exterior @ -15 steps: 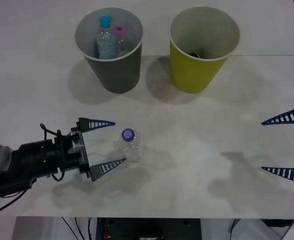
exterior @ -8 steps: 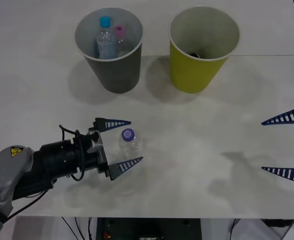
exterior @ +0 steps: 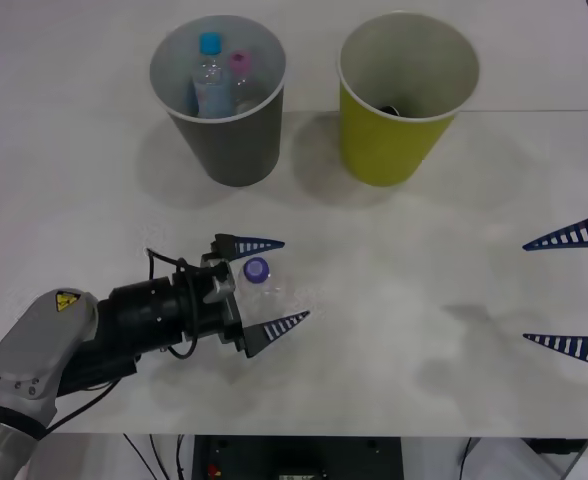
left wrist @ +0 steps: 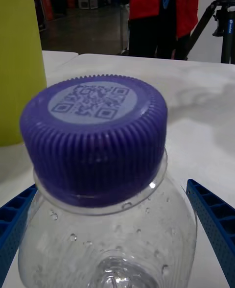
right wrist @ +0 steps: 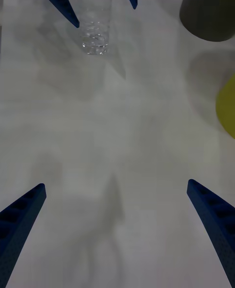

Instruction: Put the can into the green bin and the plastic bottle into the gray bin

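The plastic bottle, clear with a purple cap, stands upright on the white table. My left gripper is open, with one blue finger on each side of the bottle and a gap to each. The gray bin stands at the back left and the green bin at the back right. A small dark shape lies in the green bin's bottom; I cannot tell whether it is the can. My right gripper waits open at the table's right edge, and its wrist view shows the bottle far off.
A blue-capped bottle and a pink-capped bottle stand inside the gray bin. Bare table stretches between the two grippers and in front of both bins. The table's front edge runs under my left arm.
My left arm has slid right across the table, and its open fingers went from short of the bottle to straddling it. The bottle and the right gripper stayed put.
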